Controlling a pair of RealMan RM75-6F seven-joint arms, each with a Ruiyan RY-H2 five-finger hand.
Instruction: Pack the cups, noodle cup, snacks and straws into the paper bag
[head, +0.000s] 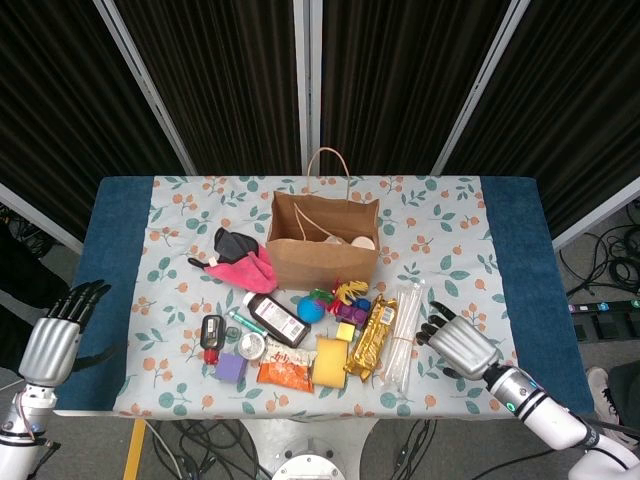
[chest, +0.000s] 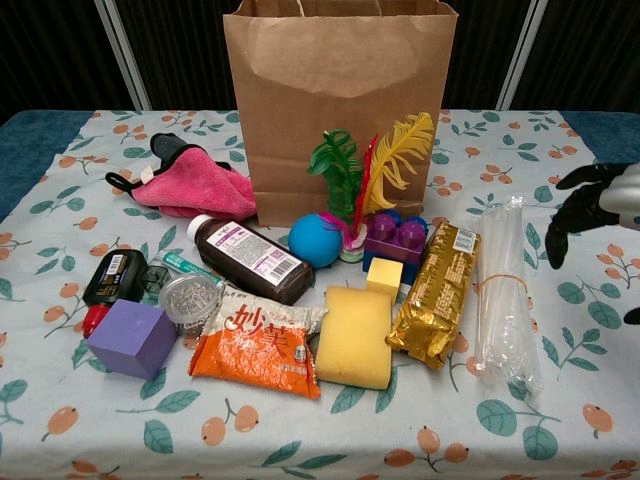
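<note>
The brown paper bag (head: 322, 242) (chest: 340, 100) stands upright at the table's middle with white cups inside it. In front of it lie an orange snack packet (head: 284, 372) (chest: 258, 345) and a gold snack pack (head: 370, 337) (chest: 434, 294). A clear bundle of straws (head: 402, 333) (chest: 503, 290), bound by a rubber band, lies flat to the right of the gold pack. My right hand (head: 457, 343) (chest: 590, 203) hovers just right of the straws, fingers spread, holding nothing. My left hand (head: 57, 330) hangs open off the table's left front edge.
A pink cloth (head: 245, 265), a brown bottle (head: 275, 318), a blue ball (head: 310, 309), a yellow sponge (head: 330, 360), a purple cube (head: 230, 367), feathers (chest: 385, 165) and purple blocks (chest: 397, 238) crowd the space before the bag.
</note>
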